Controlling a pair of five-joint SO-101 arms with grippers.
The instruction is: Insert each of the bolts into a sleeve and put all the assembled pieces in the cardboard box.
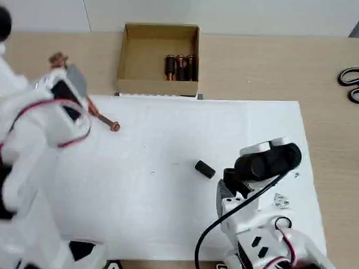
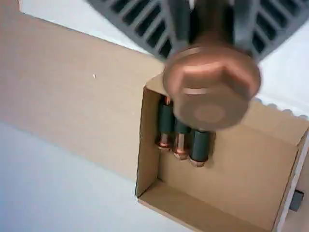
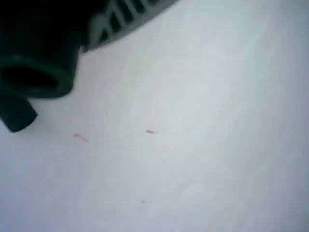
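Note:
My left gripper point(image 1: 68, 71) is past the mat's back edge, to the left of the cardboard box point(image 1: 130, 50), and is shut on a copper bolt point(image 2: 211, 87) whose head point(image 1: 58, 60) sticks out. A second copper bolt point(image 1: 104, 120) lies on the white mat beside that arm. Three assembled pieces point(image 1: 180, 67) rest side by side in the box point(image 2: 147, 145), also visible as dark sleeves with copper ends point(image 2: 181, 133). A black sleeve point(image 1: 205, 169) lies on the mat just left of my right gripper point(image 1: 226, 189). The hollow end point(image 3: 29, 79) of another sleeve, held in that gripper, appears close in the right wrist view.
A white mat point(image 1: 165, 216) covers the middle of the wooden table. Black scissors point(image 1: 355, 84) lie at the far right edge. A small metal bit point(image 1: 281, 201) sits on the mat by the right arm's base.

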